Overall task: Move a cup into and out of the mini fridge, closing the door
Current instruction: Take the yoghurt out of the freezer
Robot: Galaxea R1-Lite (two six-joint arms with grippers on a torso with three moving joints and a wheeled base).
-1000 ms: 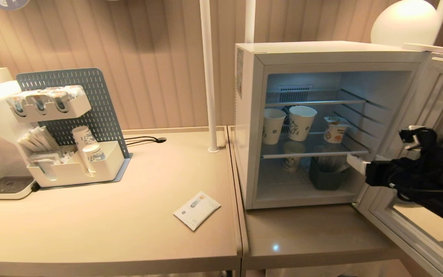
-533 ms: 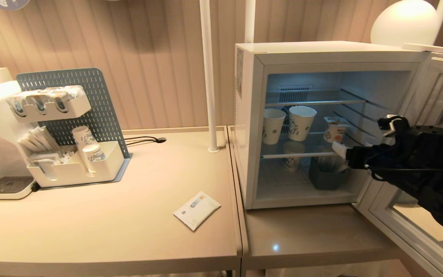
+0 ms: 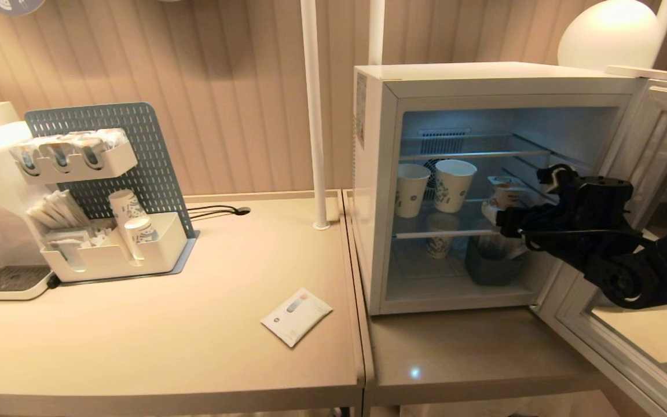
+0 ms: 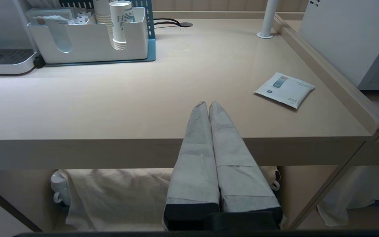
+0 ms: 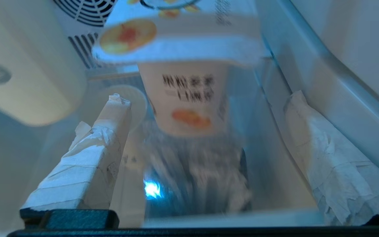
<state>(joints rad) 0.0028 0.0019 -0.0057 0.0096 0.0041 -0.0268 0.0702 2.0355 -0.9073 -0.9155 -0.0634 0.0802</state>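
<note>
Right pincer (image 3: 493, 213) is inside the mini fridge (image 3: 380, 174), at the middle glass shelf (image 3: 452, 233), with its two tape-wrapped fingers (image 5: 87, 158) spread wide, one on each side of the cup (image 3: 506, 194). No contact with the cup is visible; nothing is gripped. The cup stands upright on that shelf toward the right-hand wall: a small white plastic tub with a wide flat lid, an orange fruit print and dark lettering. Two taller paper cups (image 3: 435, 185) stand to its left on the same shelf. A dark bin (image 3: 487, 269) sits on the fridge floor beneath. The door (image 3: 652, 243), a pale frame around a glass pane, is swung fully open to the right.

Left pincer (image 4: 208, 107) is parked low at the front edge of the tabletop (image 3: 194, 324), its padded fingers pressed together and empty.

The tabletop is smooth beige laminate with a raised lip. On it lie a flat white sachet (image 3: 296, 315) and a perforated blue-grey organiser (image 3: 107, 191) with white trays. Ribbed beige panelling forms the rear wall (image 3: 223, 87).
</note>
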